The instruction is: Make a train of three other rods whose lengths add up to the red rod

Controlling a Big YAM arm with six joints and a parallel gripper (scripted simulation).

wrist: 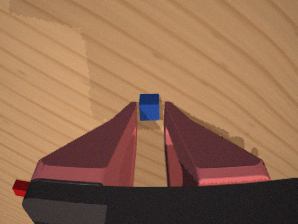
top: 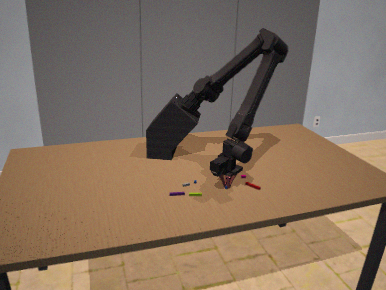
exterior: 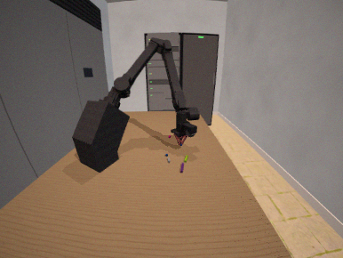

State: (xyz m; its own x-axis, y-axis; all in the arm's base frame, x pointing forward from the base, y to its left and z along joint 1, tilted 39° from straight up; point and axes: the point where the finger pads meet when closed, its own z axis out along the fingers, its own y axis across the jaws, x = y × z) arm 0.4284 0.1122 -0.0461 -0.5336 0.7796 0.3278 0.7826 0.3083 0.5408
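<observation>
My gripper is down at the table with its jaws only a sliver apart. The blue rod sits between the tips, with a thin gap on 1 side, so I judge it loose, not clamped. It lies near the magenta rod and the red rod.

To do this well I'd widen the jaws slowly and evenly, then lift straight up, so neither finger nudges it.

The rod is a tiny, sharp-edged cube, matte and light, easy to flick. The fingers are smooth maroon wedges, and the table is ribbed brown wood grain.
</observation>
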